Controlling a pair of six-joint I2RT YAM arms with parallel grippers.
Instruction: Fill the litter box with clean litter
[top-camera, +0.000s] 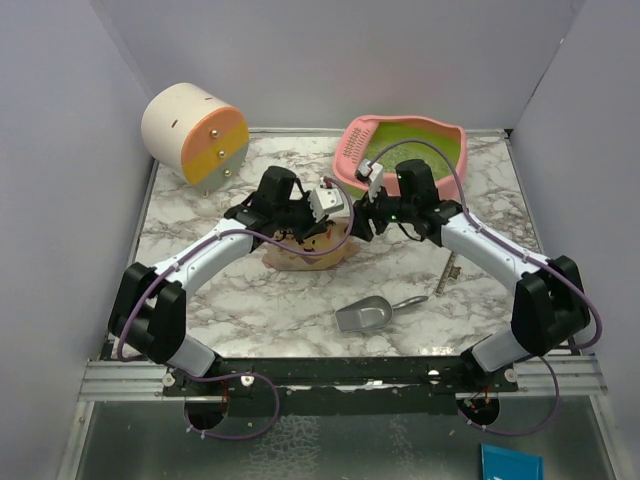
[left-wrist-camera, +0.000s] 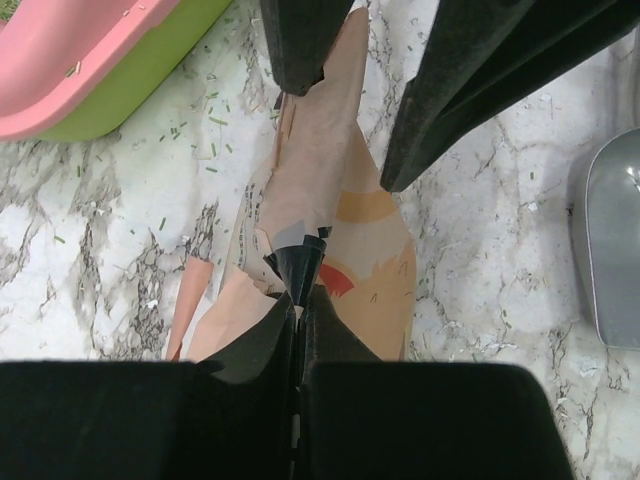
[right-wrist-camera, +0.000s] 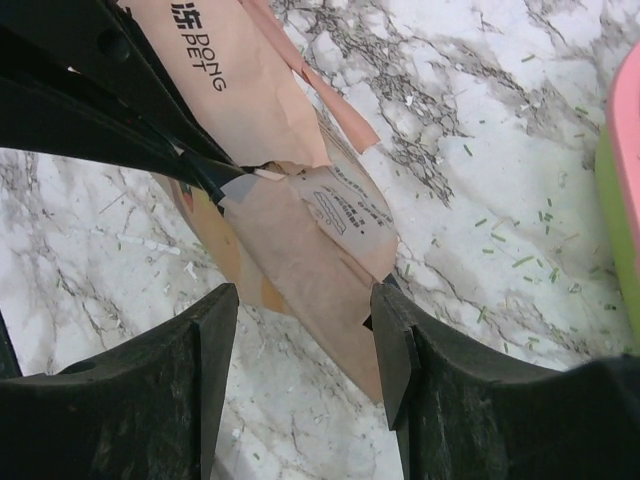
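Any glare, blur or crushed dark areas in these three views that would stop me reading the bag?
Top external: even, soft light with faint shadows, and the bag is sharp. Left wrist: the left gripper's fingers are nearly featureless black, and the scoop has a mild sheen that isn't blown out. Right wrist: bag print is crisp, and the marble table is bright but detailed.

Enclosure, as I find it around me. One white marble-patterned tabletop with grey veining (top-camera: 250, 300), level, running to the walls on three sides. One plain pale grey back wall panel (top-camera: 330, 60); one matching left wall panel (top-camera: 50, 150) on my left; one matching right wall panel (top-camera: 595, 150) on my right; all smooth and matt. One silver slotted aluminium rail (top-camera: 120, 380) along the near table edge. Below it, one dull grey speckled floor surface (top-camera: 330, 450), with a small blue flat object (top-camera: 510, 463) near its right corner. Light: soft, even, with short faint shadows on the tabletop.
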